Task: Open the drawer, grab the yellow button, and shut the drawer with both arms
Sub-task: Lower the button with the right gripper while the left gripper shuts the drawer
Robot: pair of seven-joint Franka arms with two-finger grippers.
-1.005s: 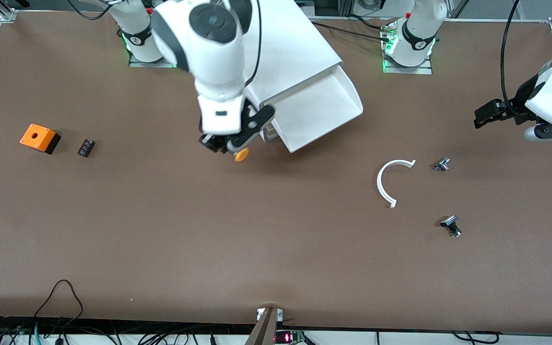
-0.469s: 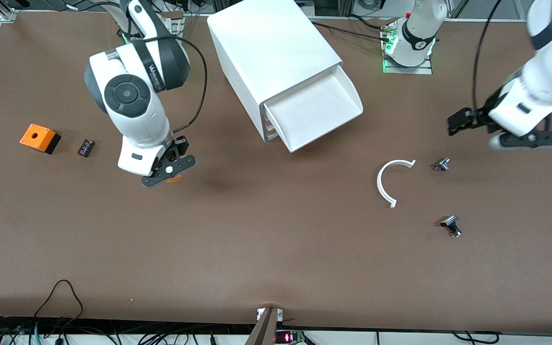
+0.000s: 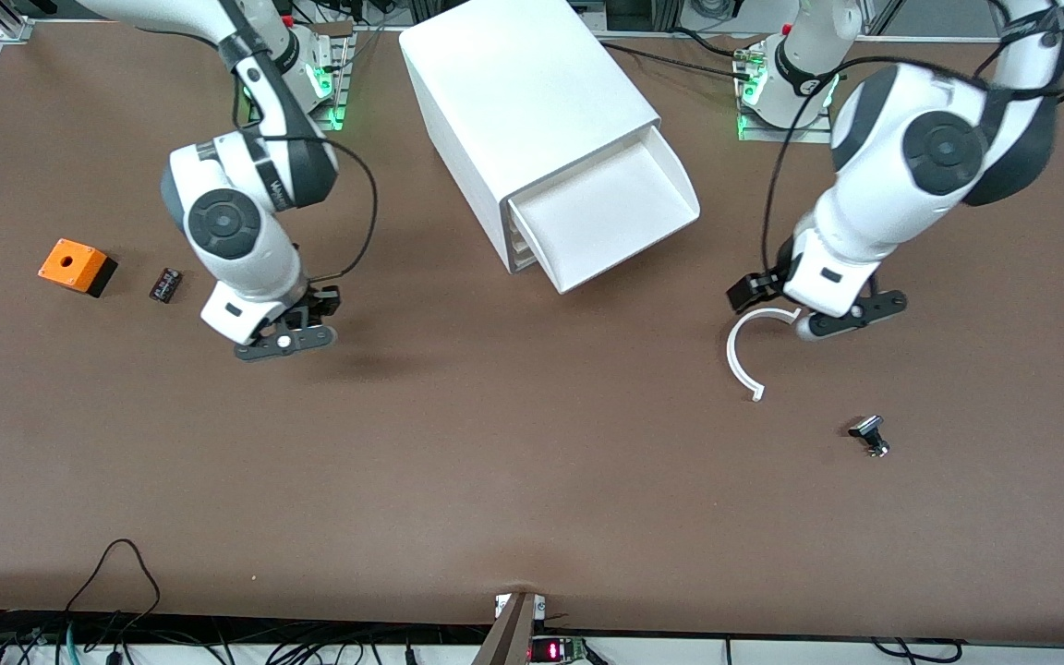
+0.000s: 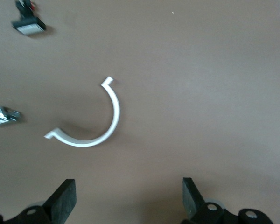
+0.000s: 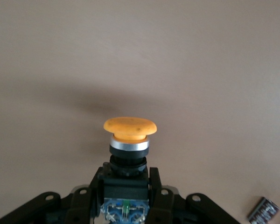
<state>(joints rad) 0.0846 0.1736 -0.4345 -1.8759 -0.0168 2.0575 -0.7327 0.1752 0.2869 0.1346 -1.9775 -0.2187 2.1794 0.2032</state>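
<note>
The button (image 5: 129,133) is being gripped by the closed right gripper (image 3: 281,340) over the table toward the right arm's end. The drawer (image 3: 608,219) is standing open near the top edge. The open left gripper (image 3: 804,319) is hanging over a white arc (image 3: 741,354). Setting down, then closing, is probably being called for next.

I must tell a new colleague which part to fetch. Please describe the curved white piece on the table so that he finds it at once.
Start at the big white cabinet with its open top drawer. Toward the left arm's end of the table, nearer the front camera, the left gripper hangs with open fingers over a thin white half ring. Its neighbours are two small dark metal parts; only it is white and C-shaped.
</note>
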